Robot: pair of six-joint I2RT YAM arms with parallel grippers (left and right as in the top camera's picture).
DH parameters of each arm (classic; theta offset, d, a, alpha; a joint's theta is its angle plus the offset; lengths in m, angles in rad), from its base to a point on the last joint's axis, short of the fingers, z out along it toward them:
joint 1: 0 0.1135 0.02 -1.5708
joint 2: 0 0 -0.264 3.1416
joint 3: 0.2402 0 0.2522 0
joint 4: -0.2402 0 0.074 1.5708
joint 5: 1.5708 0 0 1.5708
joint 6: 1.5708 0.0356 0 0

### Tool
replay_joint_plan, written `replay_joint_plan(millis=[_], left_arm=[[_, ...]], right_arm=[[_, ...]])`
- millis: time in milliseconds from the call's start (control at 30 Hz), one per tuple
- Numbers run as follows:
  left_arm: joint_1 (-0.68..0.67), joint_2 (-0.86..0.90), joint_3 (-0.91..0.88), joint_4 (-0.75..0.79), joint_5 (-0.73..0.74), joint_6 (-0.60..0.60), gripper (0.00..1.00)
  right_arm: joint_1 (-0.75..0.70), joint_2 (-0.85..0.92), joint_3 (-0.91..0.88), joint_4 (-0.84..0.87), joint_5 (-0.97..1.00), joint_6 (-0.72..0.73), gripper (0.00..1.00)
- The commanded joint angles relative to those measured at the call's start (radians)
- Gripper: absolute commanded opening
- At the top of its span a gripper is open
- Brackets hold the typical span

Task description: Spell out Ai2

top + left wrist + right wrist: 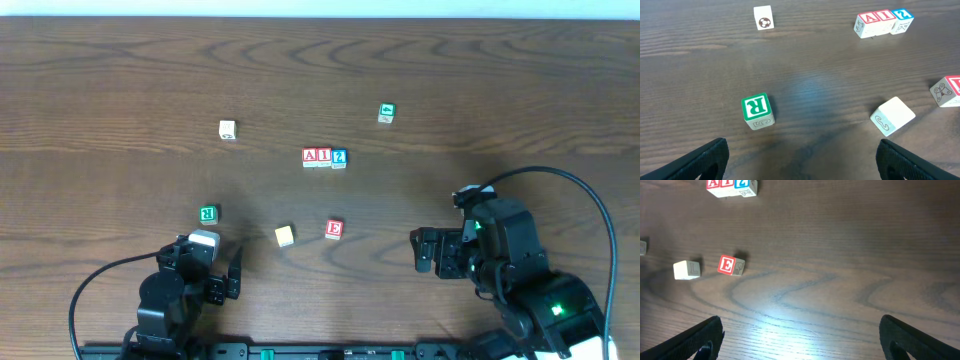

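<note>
Left claw [801, 165]: 7 o'clock, jaws spread wide, holding nothing.
Right claw [800, 342]: 5 o'clock, jaws spread wide, holding nothing.
Spares: R block [208, 213] and E block [334, 229] lie loose, nearer than centre.
Ai2 row [324, 157]: middle of the surface [520, 90], with A, I and 2 touching.
Progress: the word looks spelled, and I see nothing left to do.
</note>
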Motion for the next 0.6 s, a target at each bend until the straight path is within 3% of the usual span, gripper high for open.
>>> replay_joint_plan(millis=[0,400,567], left_arm=[[0.004,-0.008,-0.006,0.001,-0.007,0.007,0.95],[0.004,-0.008,-0.006,0.001,-0.007,0.007,0.95],[0.004,-0.008,-0.006,0.001,-0.007,0.007,0.95]], right_arm=[[0.009,-0.004,0.001,-0.001,-0.004,0.009,0.99],[-0.037,-0.107,0.001,-0.031,0.163,-0.081,0.99],[-0.175,-0.249,-0.097,0.145,0.201,-0.206,0.99]])
